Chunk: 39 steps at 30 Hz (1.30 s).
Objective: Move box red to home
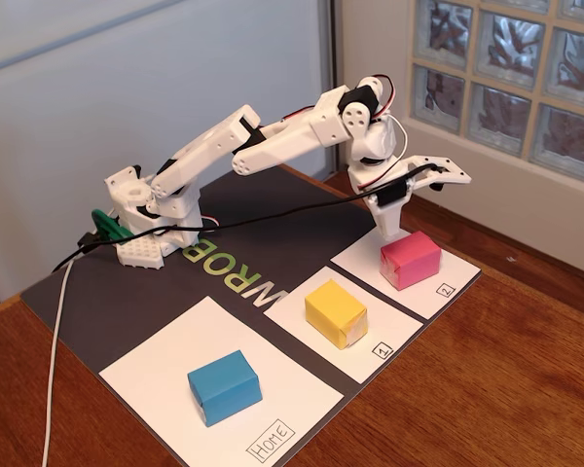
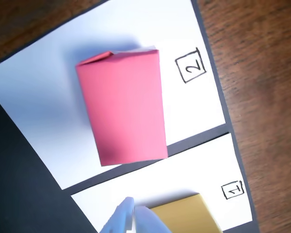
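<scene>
On sheet "2" (image 1: 438, 284), box red (image 1: 410, 259) just below gripper (image 1: 387, 233); jaw shut.

The whole dark mat (image 1: 127, 292) and white jointed arm (image 1: 273, 136) are taken in from a raised front corner in the fixed view, while the pinkish-red paper-wrapped block (image 2: 123, 107) (image 1: 410, 258), shared by both views, is seen closely from directly above in the wrist view.
</scene>
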Each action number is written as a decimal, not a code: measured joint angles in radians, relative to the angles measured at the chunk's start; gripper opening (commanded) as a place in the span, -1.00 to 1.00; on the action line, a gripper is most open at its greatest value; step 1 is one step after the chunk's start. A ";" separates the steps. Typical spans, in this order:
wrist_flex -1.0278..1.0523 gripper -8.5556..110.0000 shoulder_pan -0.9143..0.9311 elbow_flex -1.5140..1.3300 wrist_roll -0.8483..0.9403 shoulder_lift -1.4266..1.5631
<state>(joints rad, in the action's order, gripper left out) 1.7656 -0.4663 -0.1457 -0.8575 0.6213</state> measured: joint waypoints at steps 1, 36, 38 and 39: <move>0.000 -0.86 -0.005 0.002 -0.003 -0.006; -0.046 -0.15 -0.123 0.037 -0.143 -0.109; -0.048 -0.15 -0.123 0.037 -0.143 -0.123; -0.049 -0.15 -0.123 0.037 -0.143 -0.126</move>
<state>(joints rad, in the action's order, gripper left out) 1.7165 -0.5890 -0.1089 -1.0002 0.4955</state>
